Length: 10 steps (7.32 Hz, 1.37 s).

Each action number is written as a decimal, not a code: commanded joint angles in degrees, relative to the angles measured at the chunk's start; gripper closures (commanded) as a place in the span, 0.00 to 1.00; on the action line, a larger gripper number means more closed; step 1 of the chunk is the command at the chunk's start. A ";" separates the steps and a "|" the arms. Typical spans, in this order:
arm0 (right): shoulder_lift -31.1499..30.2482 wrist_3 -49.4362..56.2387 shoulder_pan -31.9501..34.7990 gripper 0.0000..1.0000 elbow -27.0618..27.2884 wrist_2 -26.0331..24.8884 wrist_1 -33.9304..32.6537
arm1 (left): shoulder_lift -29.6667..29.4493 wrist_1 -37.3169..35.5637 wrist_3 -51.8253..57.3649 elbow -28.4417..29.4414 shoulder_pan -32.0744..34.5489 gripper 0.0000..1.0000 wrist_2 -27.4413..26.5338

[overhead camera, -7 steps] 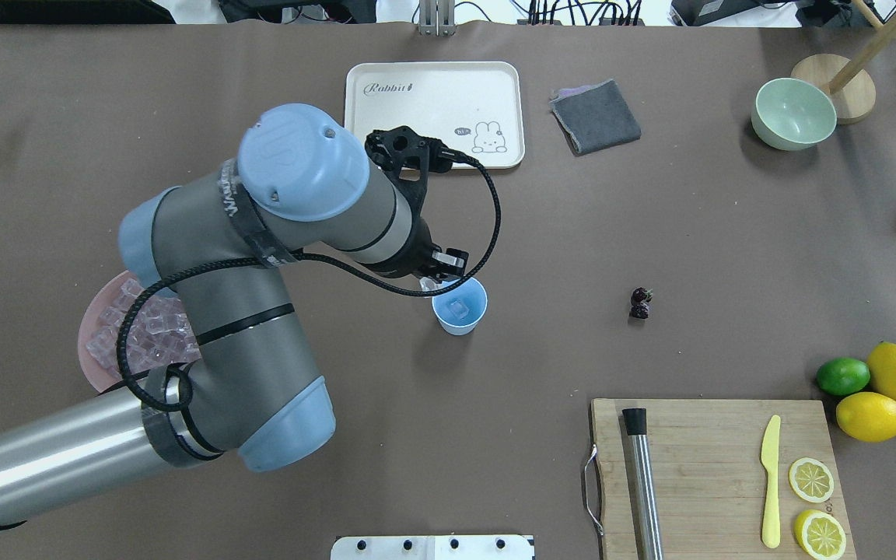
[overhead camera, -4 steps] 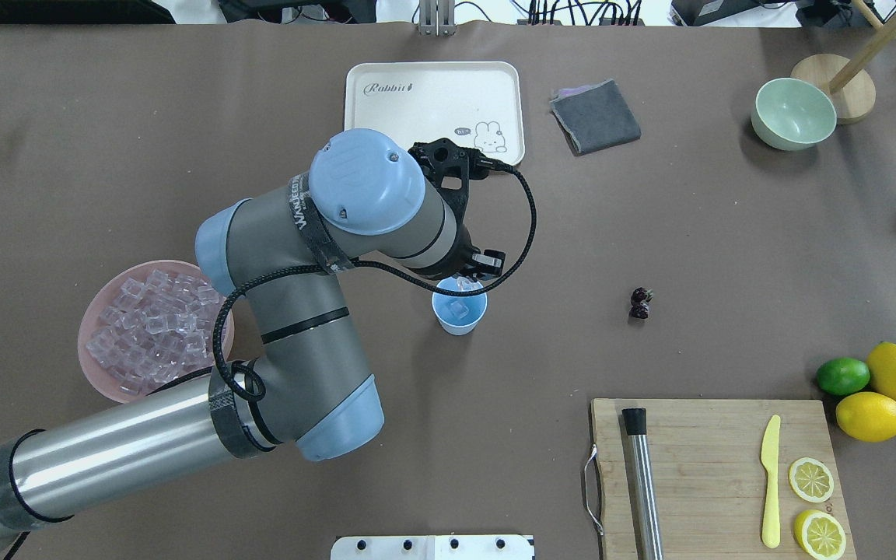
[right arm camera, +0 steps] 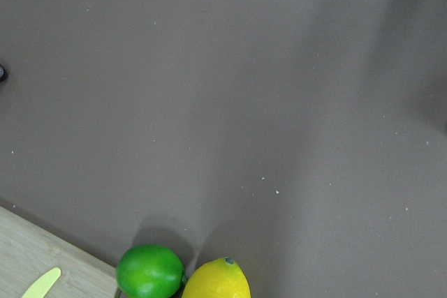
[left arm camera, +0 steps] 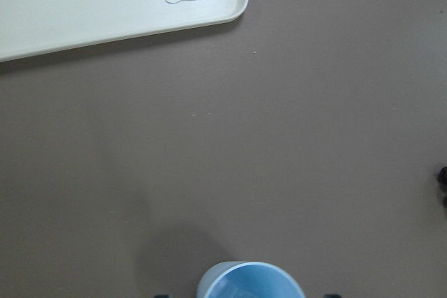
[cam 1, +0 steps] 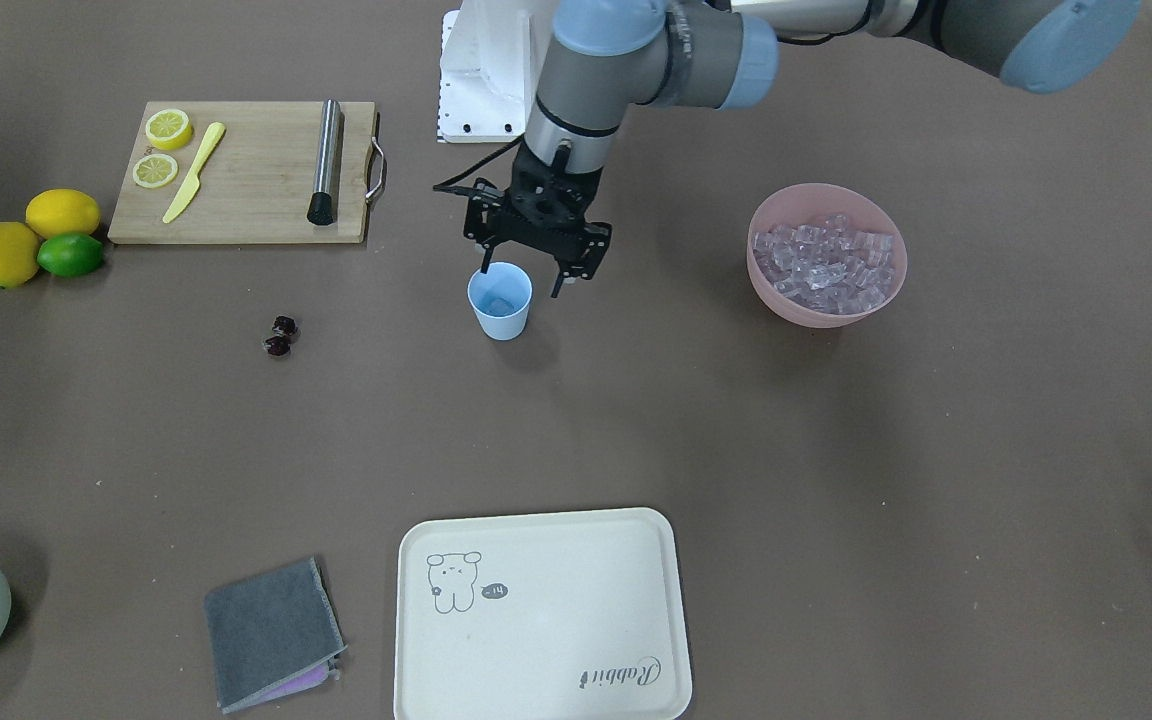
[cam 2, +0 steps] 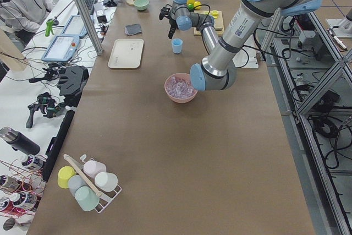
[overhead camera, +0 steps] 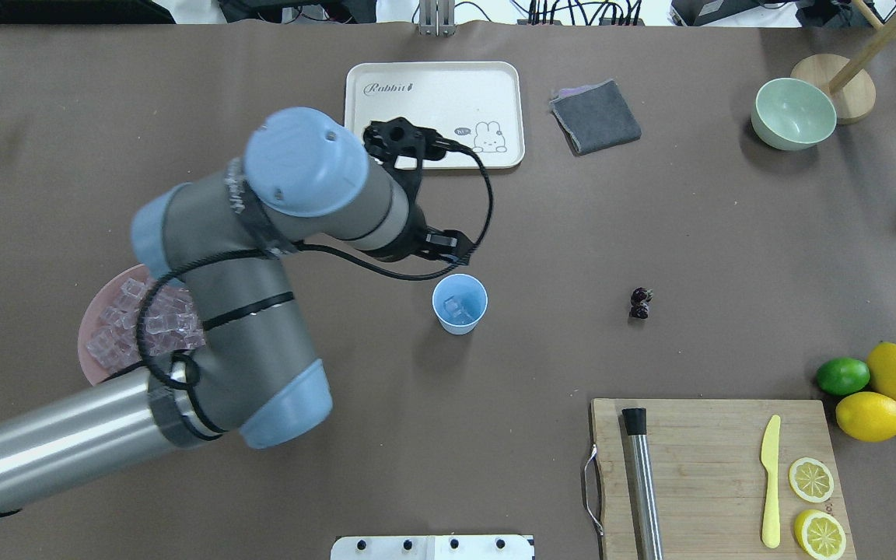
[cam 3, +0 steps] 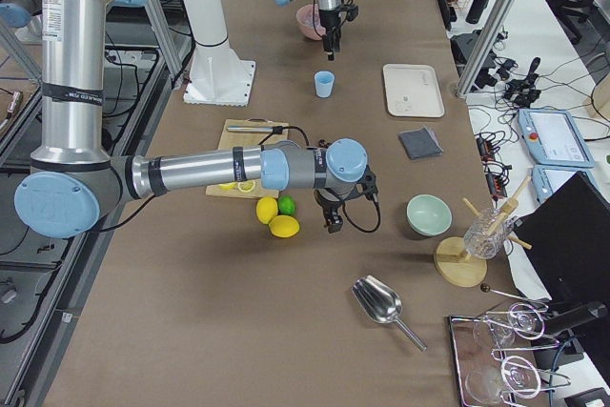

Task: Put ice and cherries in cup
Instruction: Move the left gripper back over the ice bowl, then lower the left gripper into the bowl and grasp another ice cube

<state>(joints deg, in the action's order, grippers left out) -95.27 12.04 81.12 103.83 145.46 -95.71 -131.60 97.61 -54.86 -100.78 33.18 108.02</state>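
Observation:
The light-blue cup [overhead camera: 460, 303] stands mid-table with clear ice [overhead camera: 459, 309] inside; it also shows in the front view [cam 1: 500, 300] and at the bottom of the left wrist view [left arm camera: 250, 280]. More ice [cam 1: 821, 262] is heaped in the pink bowl [cam 1: 766, 285]. The dark cherries [overhead camera: 640, 303] lie on the table to the cup's right, apart from it. My left gripper [cam 1: 524, 277] is open and empty, just above the cup's rim. My right gripper [cam 3: 334, 224] hovers beside the lemons; I cannot tell if it is open.
A cream tray [overhead camera: 432, 113], a grey cloth [overhead camera: 596, 117] and a pale green bowl [overhead camera: 794, 114] sit at the far side. A cutting board [overhead camera: 716, 459] with a knife, muddler and lemon slices is front right, next to lemons and a lime [overhead camera: 843, 376].
My left gripper held an ice cube over the cup; now it is open and empty, still just above the cup.

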 commanded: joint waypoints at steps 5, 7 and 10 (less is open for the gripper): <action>0.00 0.00 0.00 0.00 -0.12 0.00 0.00 | 29.54 0.79 26.46 -17.27 7.42 0.04 3.25; 0.00 0.00 0.00 0.00 -0.12 0.00 0.00 | 30.87 4.25 25.94 -14.71 7.33 0.11 3.17; 0.00 0.00 0.00 0.00 -0.12 0.09 0.00 | 31.76 5.22 25.94 -12.70 6.63 0.18 3.17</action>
<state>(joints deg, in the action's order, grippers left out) -95.28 12.04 81.12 103.71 145.48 -95.71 -100.06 102.28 -28.99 -114.56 40.06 111.18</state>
